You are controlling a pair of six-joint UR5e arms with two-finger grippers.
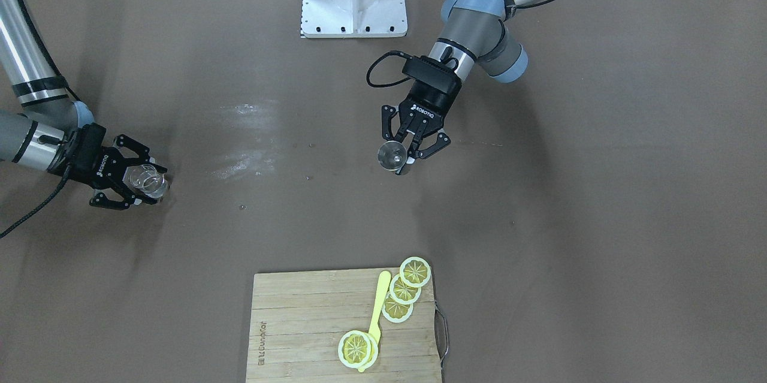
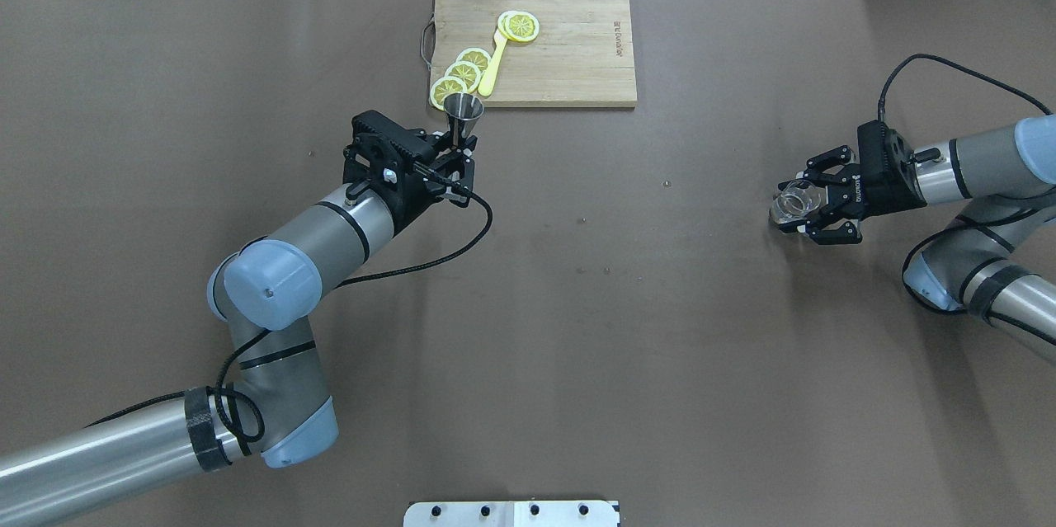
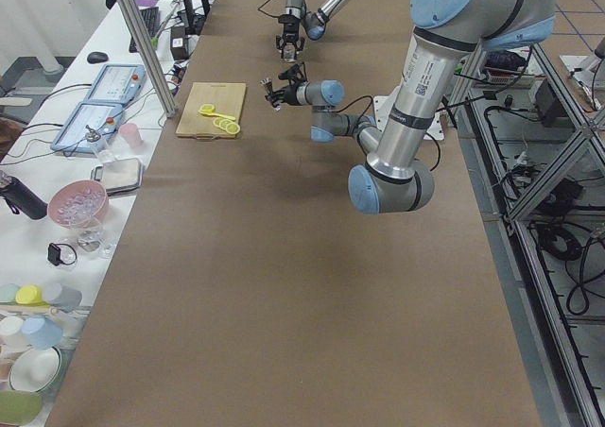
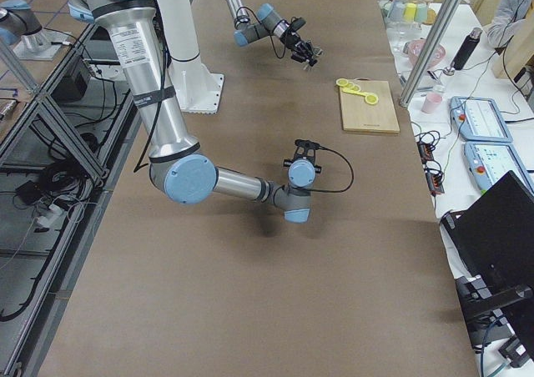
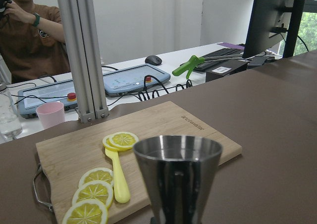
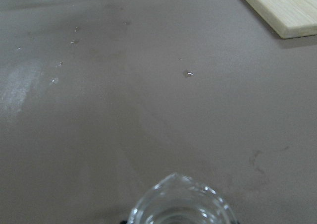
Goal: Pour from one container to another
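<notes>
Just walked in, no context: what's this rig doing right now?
It is set up for a pour that has not started. The left end effector holds a steel jigger upright, just in front of the cutting board. The right end effector is closing on a clear glass on the other side of the table. The two containers are far apart. The lemon slices and yellow utensil lie on the board, clear of both arms.

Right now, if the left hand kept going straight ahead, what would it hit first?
Probably the wooden cutting board, near its lemon slices, though the left hand may pass above it.
</notes>
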